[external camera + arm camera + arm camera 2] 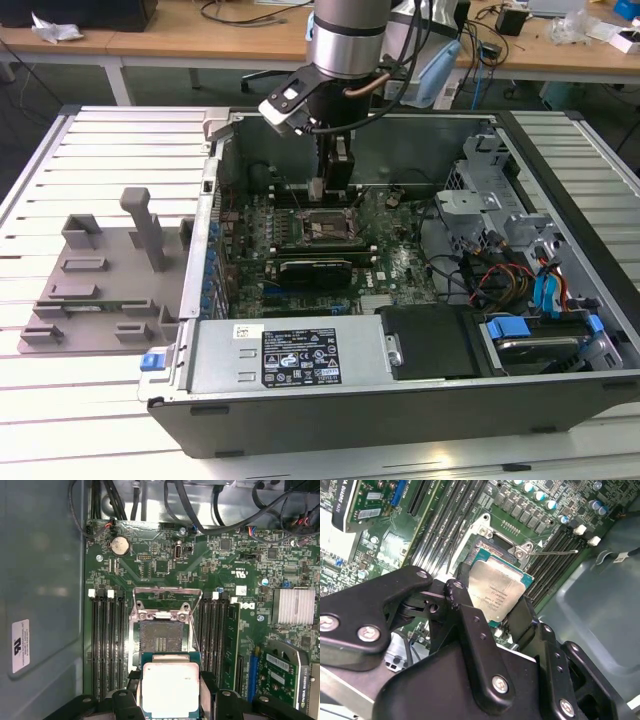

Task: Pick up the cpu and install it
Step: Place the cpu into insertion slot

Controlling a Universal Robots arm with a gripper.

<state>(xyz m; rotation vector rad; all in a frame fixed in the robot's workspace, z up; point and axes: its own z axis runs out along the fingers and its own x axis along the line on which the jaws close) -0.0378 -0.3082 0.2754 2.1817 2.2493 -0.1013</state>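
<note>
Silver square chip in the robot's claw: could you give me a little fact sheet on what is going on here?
Chip: small flat square cpu with a silver-grey metal top, gripped at two opposite edges
Holder: black two-fingered gripper, shut on the chip
Position: over the near edge of the open silver socket frame, not seated
Board: green motherboard inside the open grey computer case
Beside case: grey plastic fixture tray, on the exterior view's left
</note>
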